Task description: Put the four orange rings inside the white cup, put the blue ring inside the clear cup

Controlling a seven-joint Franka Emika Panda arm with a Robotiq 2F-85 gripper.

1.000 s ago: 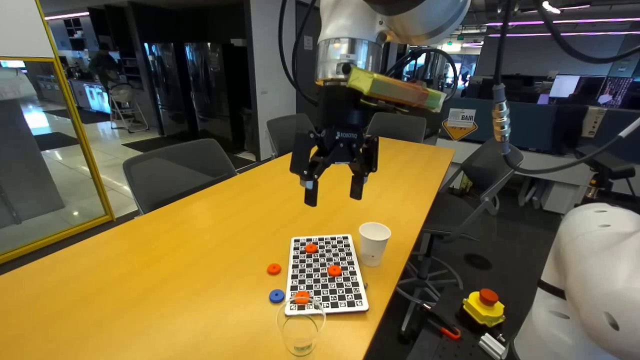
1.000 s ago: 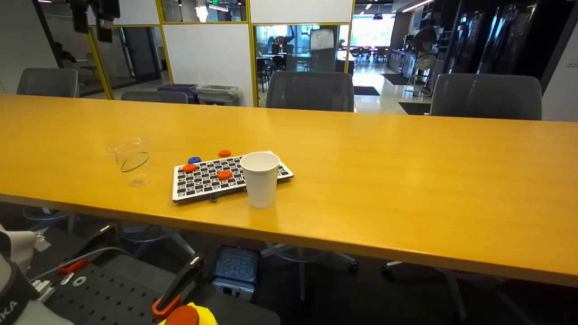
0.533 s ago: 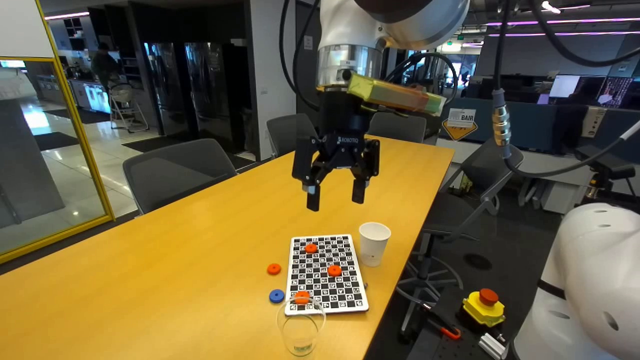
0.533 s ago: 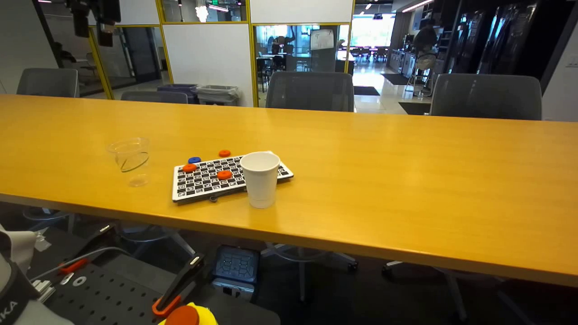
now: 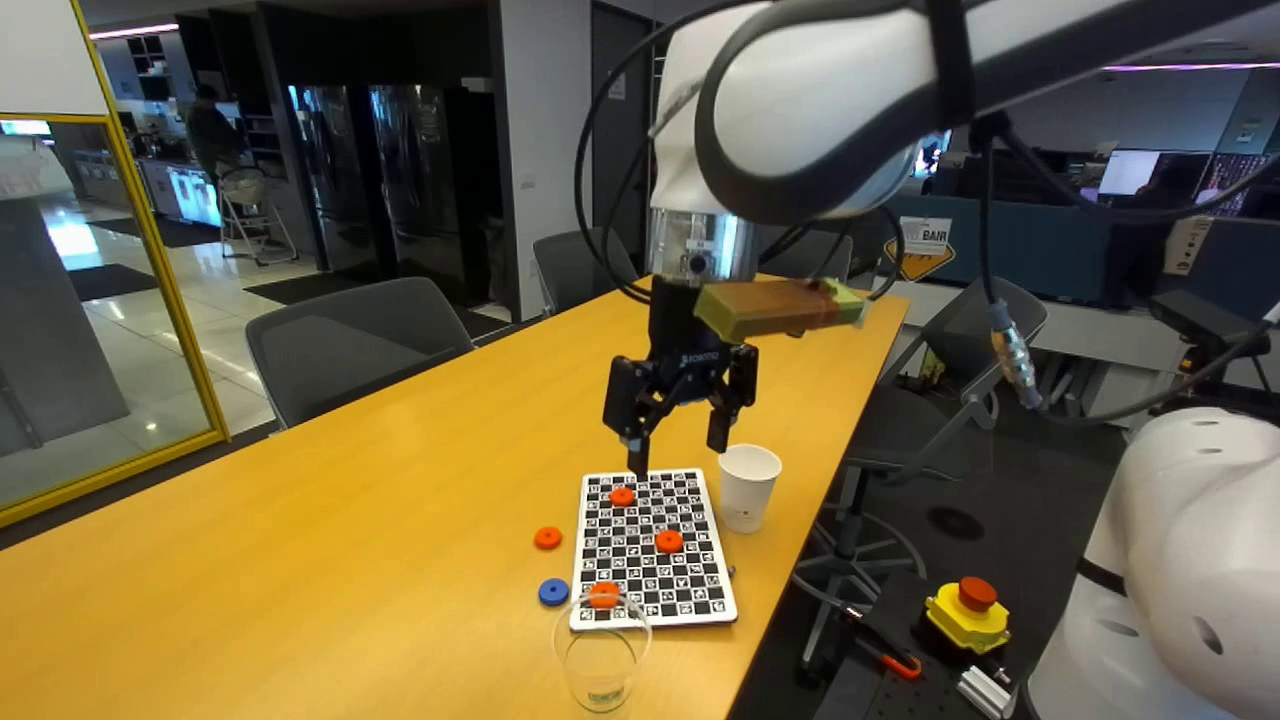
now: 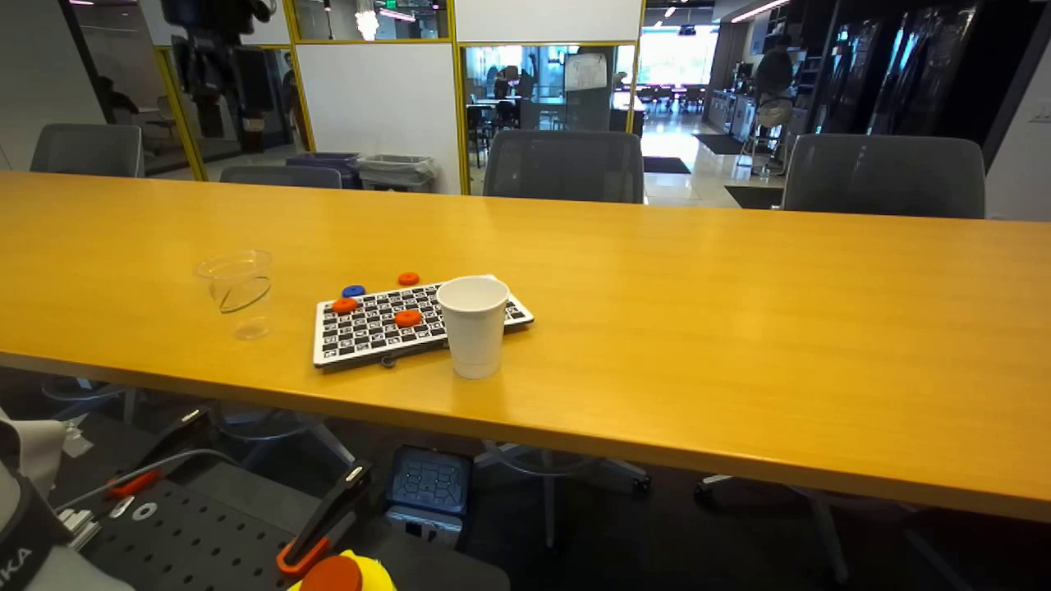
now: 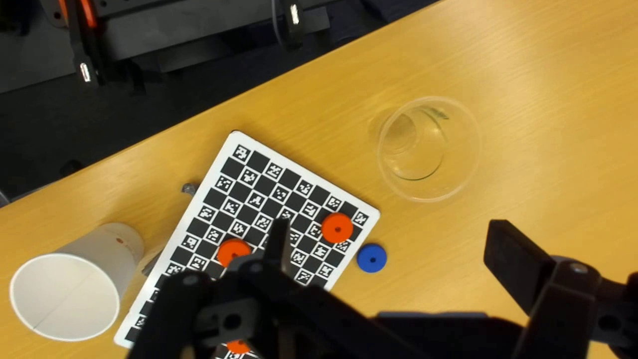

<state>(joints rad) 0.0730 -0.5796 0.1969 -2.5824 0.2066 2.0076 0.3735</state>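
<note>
We find the gripper [image 5: 679, 457] spread, grasping nothing, higher than the board [image 5: 690, 590], presumably for a straddling descent. Three orange rings [image 5: 669, 543] lie on the board; a fourth [image 5: 548, 540] and the blue ring [image 5: 553, 596] beside it. White cup [image 5: 746, 500] and clear cup [image 5: 600, 655] stand upright near it, presumably for deposits.

In an exterior view, the gripper [image 5: 678, 456] bears the brand name ROBOTIQ in pale, slightly blurred letters on its black body. Further back, seen against a blue-grey partition [image 5: 1065, 250], a white placard [image 5: 925, 231] reads BAIR; it overlaps an orange diamond sign [image 5: 915, 265] whose own marks are illegible. In an exterior view, the robot's base [image 6: 33, 529] shows the letters KA, the name's start cut off by the frame edge. Green print on the clear cup [image 7: 429, 149] is too small to read.
</note>
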